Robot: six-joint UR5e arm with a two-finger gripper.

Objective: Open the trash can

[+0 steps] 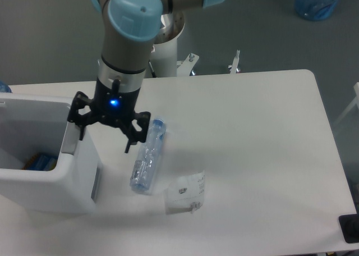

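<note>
The trash can [56, 191] is a large white boxy bin at the table's left edge. Its top is open to the camera, and blue and orange items [39, 161] show inside. A grey rectangular tab [95, 184] shows on its right side. I cannot make out the flat lid. My gripper [105, 133] hangs over the bin's right wall, pointing down. Its black fingers are spread wide: one fingertip [80, 131] is over the bin's rim, the other [130, 144] is over the table beside the bottle. It holds nothing.
A clear plastic bottle [147, 158] with a blue cap lies on the table just right of the gripper. A small clear packet [185, 191] lies below it. The arm's white base [167, 48] stands at the table's back edge. A blue bag [318, 0] is on the floor, top right.
</note>
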